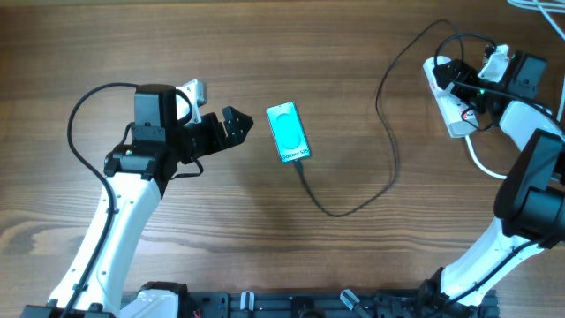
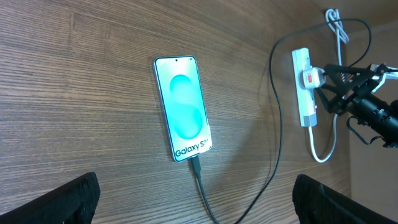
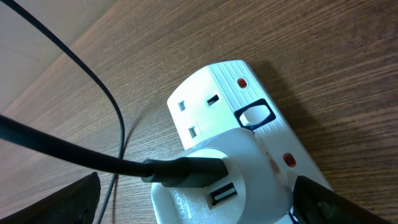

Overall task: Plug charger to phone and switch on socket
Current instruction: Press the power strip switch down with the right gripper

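Note:
The phone (image 1: 289, 132) lies flat mid-table with its cyan screen up; it also shows in the left wrist view (image 2: 183, 109). The charger's black cable (image 1: 388, 132) runs from its connector tip, which sits in the phone's bottom end (image 2: 195, 165), in a loop to the white plug (image 3: 230, 168). The plug is seated in the socket (image 3: 217, 87), a white power strip (image 1: 448, 106) at the far right. My left gripper (image 1: 238, 124) is open and empty just left of the phone. My right gripper (image 3: 196, 199) is open, its fingers on either side of the plug.
The strip's rocker switch (image 3: 255, 114) lies between two small red marks, just beyond the plug. The thick white cord (image 1: 481, 159) curves from the strip toward the right arm. More white cord (image 2: 336, 22) lies at the table's far right edge.

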{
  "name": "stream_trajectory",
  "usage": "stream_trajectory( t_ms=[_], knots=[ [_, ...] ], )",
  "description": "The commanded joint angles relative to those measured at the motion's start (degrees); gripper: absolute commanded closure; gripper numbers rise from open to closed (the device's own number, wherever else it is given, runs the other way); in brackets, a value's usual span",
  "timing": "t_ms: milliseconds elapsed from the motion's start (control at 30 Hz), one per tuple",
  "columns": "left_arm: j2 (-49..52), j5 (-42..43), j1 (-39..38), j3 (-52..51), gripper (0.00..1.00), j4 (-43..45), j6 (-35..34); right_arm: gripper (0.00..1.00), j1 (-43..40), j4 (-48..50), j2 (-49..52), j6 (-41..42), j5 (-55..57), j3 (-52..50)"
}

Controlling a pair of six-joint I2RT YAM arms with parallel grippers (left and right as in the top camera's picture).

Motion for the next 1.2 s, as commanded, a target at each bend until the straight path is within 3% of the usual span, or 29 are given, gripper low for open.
stream_trajectory(
  t_ms=[0,1167],
  knots=[
    [-0.8,-0.5,-0.1,-0.1,0.00,0.0,-0.3,0.00,0.5,-2.2,2.0,0.4,0.8,-0.9],
    [-0.8,-0.5,-0.1,-0.1,0.00,0.0,-0.3,0.00,0.8,-4.8,2.0,-1.4,-4.5,-0.9]
  ],
)
